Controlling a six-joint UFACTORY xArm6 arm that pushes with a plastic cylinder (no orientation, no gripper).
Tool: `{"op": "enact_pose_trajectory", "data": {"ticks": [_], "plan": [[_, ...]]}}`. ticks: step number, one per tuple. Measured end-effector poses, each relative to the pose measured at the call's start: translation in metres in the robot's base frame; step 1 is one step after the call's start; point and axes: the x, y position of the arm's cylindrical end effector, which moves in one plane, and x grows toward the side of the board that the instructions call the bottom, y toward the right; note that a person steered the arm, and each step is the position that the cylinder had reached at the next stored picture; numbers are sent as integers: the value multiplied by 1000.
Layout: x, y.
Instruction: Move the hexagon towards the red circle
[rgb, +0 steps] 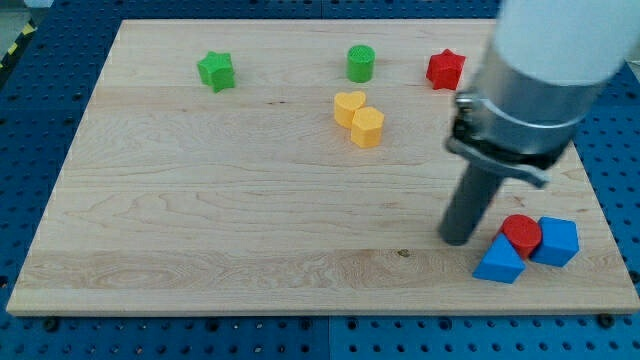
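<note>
Centrally, toward the view's top, the yellow hexagon (368, 128) sits on the wooden tabletop (200, 200), touching the yellow heart (349, 106) that lies just up and to the view's left of it. The red circle (521, 234) is well apart from it, near the view's bottom right, wedged between a blue triangle (499, 262) at its lower left and a blue cube (556, 241) on its right, touching both. My tip (458, 238) rests on the tabletop just left of the red circle, close to the blue triangle and far from the hexagon. There are no fingers on this arm, only the rod. Along the view's top stand a green star (216, 71), a green cylinder (361, 63) and a red star (446, 69).
</note>
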Motion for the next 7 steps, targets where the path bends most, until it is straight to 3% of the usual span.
{"op": "enact_pose_trajectory", "data": {"ticks": [1, 2, 3, 4, 5, 7], "plan": [[-5, -76], [-45, -148], [-115, -158], [-144, -97], [-144, -50], [-157, -38]]}}
